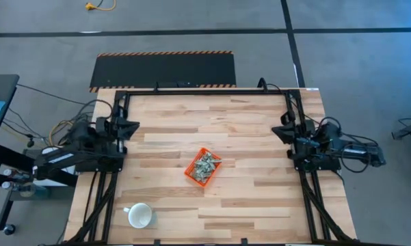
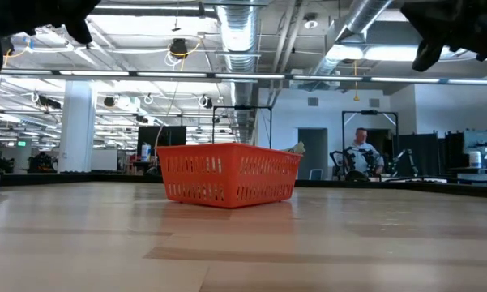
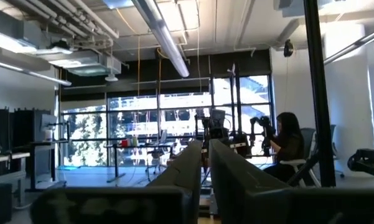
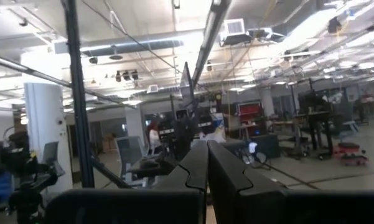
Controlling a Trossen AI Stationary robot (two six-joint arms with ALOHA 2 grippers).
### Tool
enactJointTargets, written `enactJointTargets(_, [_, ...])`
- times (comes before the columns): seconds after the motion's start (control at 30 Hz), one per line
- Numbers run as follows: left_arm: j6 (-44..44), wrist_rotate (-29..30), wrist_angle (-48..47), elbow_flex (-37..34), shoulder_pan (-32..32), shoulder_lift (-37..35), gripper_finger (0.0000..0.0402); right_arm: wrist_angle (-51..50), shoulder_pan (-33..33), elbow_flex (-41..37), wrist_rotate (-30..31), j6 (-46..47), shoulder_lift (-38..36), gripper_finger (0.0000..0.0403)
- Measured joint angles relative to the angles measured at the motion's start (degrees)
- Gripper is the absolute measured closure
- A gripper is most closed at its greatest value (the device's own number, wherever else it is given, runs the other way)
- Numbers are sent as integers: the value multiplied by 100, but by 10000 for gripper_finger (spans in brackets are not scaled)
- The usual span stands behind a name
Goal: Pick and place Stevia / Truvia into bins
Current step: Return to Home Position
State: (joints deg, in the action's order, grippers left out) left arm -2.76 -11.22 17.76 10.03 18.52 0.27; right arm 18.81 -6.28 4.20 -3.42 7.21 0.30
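Note:
The orange bin (image 1: 202, 166) sits near the table's middle, turned at a slant, with a heap of pale green and white Stevia sachets (image 1: 205, 165) inside it. In the low view the bin (image 2: 227, 175) rests flat on the wood, and one sachet tip (image 2: 296, 148) pokes above its rim. My left gripper (image 3: 205, 155) is parked at the table's left edge, raised, fingers shut and level, pointing out at the room. My right gripper (image 4: 207, 155) is parked at the right edge, likewise shut and level. Both are far from the bin.
A white mug (image 1: 140, 216) stands upright near the table's near left corner. Bare wood (image 1: 260, 198) surrounds the bin. A black mat with striped edge (image 1: 163, 69) lies beyond the far edge. People sit at desks in the room behind.

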Motion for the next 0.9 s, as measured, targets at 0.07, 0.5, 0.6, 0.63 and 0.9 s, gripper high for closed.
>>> enactJointTargets(0.07, [-14,11,11,-87,0,0,387,16,0,-68,72,73,0,403])
enactJointTargets(0.5, [-304,281,391,-775,0,-2,401,82,0,-377,223,302,4,403])
enactJointTargets(0.6, [-303,340,516,-913,-1,-2,401,-202,0,-379,220,289,2,403])
enactJointTargets(0.63, [-318,370,515,-941,-2,-1,401,-322,0,-379,223,292,4,403])
enactJointTargets(0.9, [-246,656,-31,-941,-1,0,401,-1030,0,-382,223,-2,2,403])
